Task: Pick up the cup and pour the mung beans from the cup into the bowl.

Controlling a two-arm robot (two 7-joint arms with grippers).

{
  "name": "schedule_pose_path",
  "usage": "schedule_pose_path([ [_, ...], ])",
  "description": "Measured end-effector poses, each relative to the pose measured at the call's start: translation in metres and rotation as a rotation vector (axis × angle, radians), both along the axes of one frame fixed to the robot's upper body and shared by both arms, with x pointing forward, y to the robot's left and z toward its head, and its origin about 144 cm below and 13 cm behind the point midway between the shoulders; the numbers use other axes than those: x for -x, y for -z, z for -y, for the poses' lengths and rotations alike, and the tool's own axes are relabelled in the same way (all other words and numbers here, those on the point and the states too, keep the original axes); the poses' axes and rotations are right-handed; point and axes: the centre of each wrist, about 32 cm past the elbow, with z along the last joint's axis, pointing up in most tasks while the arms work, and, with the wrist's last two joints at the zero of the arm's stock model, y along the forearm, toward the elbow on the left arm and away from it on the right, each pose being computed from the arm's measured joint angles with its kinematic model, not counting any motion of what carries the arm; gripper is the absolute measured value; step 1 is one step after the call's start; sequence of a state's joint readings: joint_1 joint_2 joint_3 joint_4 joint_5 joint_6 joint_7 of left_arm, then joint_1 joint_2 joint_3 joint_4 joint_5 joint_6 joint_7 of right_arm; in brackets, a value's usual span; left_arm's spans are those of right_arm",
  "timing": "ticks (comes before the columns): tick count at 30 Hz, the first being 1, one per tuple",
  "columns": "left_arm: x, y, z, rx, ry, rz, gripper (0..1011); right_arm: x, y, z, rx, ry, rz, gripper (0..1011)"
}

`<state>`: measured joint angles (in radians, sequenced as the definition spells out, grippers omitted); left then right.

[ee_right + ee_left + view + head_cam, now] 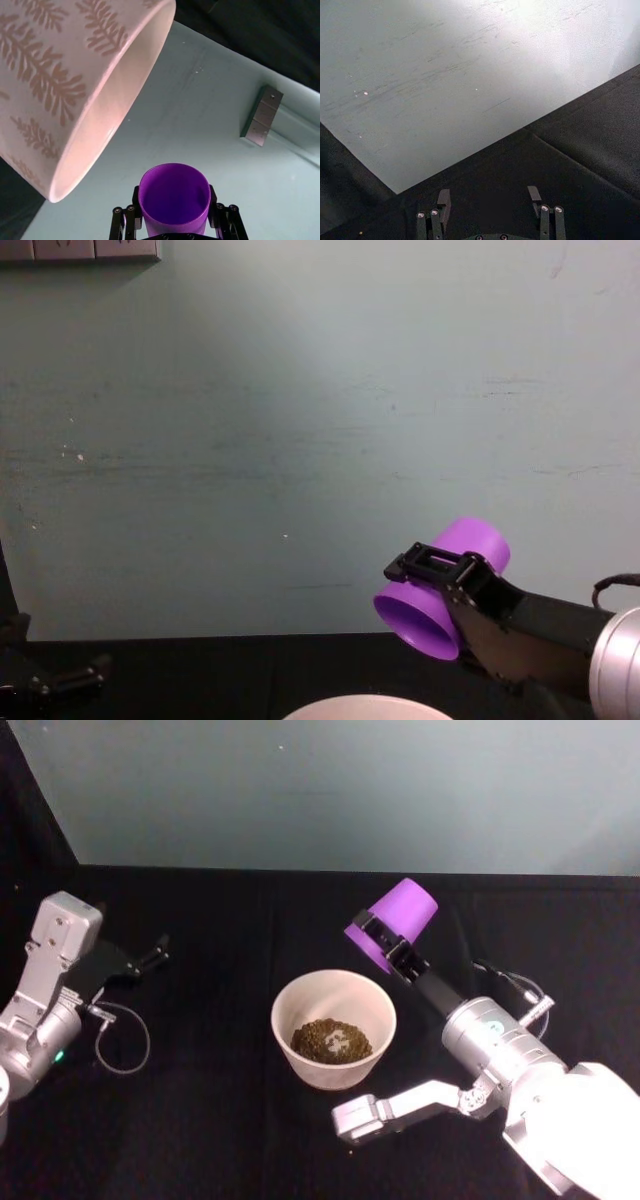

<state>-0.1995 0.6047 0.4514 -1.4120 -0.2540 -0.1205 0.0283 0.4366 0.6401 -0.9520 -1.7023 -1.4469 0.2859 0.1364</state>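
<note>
The pale pink-white bowl stands on the black table with mung beans heaped in its bottom. Above and behind its right rim, the right gripper clamps the purple cup, tipped mouth-down toward the bowl and looking empty inside. The left gripper hangs at the table's left, well apart, fingers spread with nothing between them.

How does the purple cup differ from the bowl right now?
The cup is bright purple, plain and narrow; the bowl is pale, much wider, and has a leaf pattern on its outside. The cup is held tipped in the air by the right pincer, above and beside the bowl, while the bowl stands upright on the black table. The cup looks empty inside; the bowl holds the mung beans. Both are round, open and without handles.
</note>
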Motion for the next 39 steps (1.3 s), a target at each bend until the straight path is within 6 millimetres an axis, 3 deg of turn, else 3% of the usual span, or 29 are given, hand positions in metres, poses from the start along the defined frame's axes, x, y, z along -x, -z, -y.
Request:
schedule_pose_path([
  [9,0.000,0.000,0.000,0.000,0.000,0.000,1000,0.000,0.001,0.001,0.025,-0.010,0.032,726],
  [16,0.000,0.000,0.000,0.000,0.000,0.000,1000,0.001,-0.001,0.005,-0.076,0.004,-0.011,726],
  [22,0.000,0.000,0.000,0.000,0.000,0.000,1000,0.001,-0.010,0.019,-0.324,0.026,-0.142,726],
  [29,0.000,0.000,0.000,0.000,0.000,0.000,1000,-0.008,-0.018,0.051,-0.718,0.049,-0.423,726],
  [39,0.000,0.000,0.000,0.000,0.000,0.000,1000,-0.028,-0.001,0.094,-1.156,-0.019,-0.729,726],
])
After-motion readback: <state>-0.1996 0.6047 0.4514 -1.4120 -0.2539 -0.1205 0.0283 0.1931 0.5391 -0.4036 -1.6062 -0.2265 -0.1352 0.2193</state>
